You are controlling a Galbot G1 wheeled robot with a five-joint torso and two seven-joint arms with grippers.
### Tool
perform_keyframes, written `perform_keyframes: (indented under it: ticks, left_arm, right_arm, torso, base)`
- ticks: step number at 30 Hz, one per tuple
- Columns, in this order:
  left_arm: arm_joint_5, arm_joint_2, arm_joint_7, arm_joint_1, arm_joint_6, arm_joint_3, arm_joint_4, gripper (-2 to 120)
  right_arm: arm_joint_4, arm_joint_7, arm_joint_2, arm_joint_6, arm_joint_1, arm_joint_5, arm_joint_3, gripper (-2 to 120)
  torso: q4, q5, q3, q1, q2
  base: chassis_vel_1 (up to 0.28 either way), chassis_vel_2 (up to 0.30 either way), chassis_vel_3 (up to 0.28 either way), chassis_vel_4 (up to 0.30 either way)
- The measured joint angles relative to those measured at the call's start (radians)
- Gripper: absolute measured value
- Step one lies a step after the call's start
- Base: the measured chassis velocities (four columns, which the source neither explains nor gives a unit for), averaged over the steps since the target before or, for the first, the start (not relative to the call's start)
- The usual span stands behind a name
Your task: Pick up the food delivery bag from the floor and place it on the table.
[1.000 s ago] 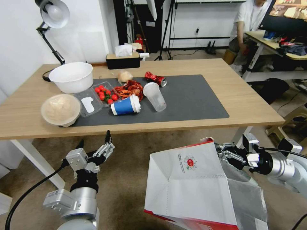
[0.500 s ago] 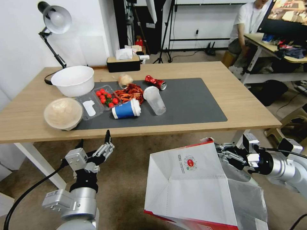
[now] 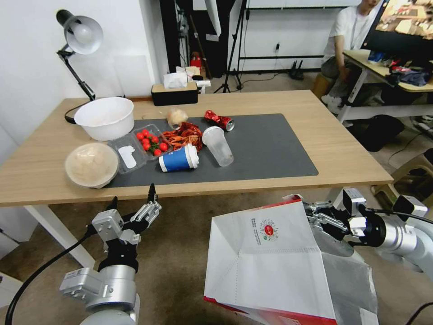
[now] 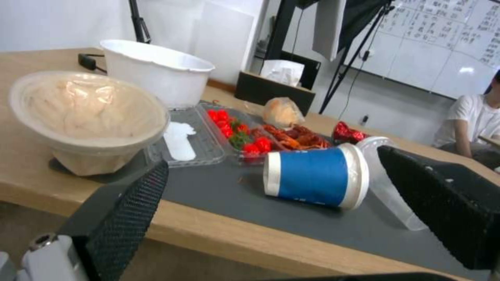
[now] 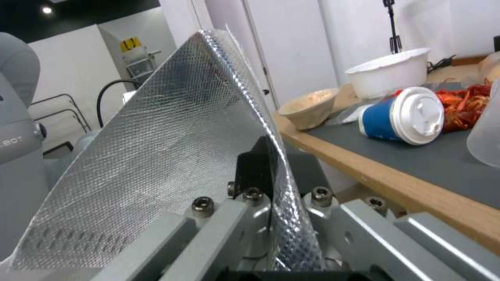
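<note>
Right tool (image 3: 315,216) pinches bag (image 3: 270,262) rim.

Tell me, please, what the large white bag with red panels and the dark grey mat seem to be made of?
The large white bag with red panels looks like stiff matte paper, holding sharp creases; its lining is shiny embossed silver foil. The right gripper is clamped on its rim. The dark grey mat looks like soft matte rubber or felt, lying flat without glare; I cannot tell which.
</note>
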Motion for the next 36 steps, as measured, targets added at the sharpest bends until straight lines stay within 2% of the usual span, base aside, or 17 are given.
perform_keyframes:
  ticks: [10,25,30,33,36]
  left_arm:
    - [-0.002,-0.001,0.008,0.002,-0.036,-0.001,0.003,100]
    - [0.005,0.009,0.018,0.0,-0.047,-0.009,0.006,100]
    - [0.013,0.008,0.015,0.001,-0.056,-0.013,0.007,100]
    - [0.016,0.008,0.013,0.001,-0.06,-0.013,0.008,100]
    - [0.019,0.007,0.01,0.0,-0.063,-0.013,0.01,100]
  right_arm:
    - [0.001,0.004,0.004,0.003,-0.007,0.001,-0.001,0]
    - [0.024,0.015,0.003,0.014,-0.028,0.039,0.046,0]
    - [0.053,0.041,-0.009,0.019,-0.031,0.12,0.093,0]
    - [0.077,0.086,-0.017,0.025,-0.031,0.187,0.128,0]
    - [0.111,0.168,-0.036,0.039,-0.029,0.288,0.212,0]
  torso:
    - [0.0001,0.0,0.024,0.022,0.046]
    - [0.0,0.0,0.023,0.021,0.044]
    - [0.0,0.0001,0.022,0.02,0.042]
    - [0.0001,0.0001,0.021,0.02,0.041]
    - [0.0001,0.0001,0.02,0.019,0.04]
  base:
    - [0.0,0.0,0.0,0.0]
    - [0.0,0.0,0.0,0.0]
    - [0.0,0.0,0.0,0.0]
    - [0.0,0.0,0.0,0.0]
    - [0.0,0.0,0.0,0.0]
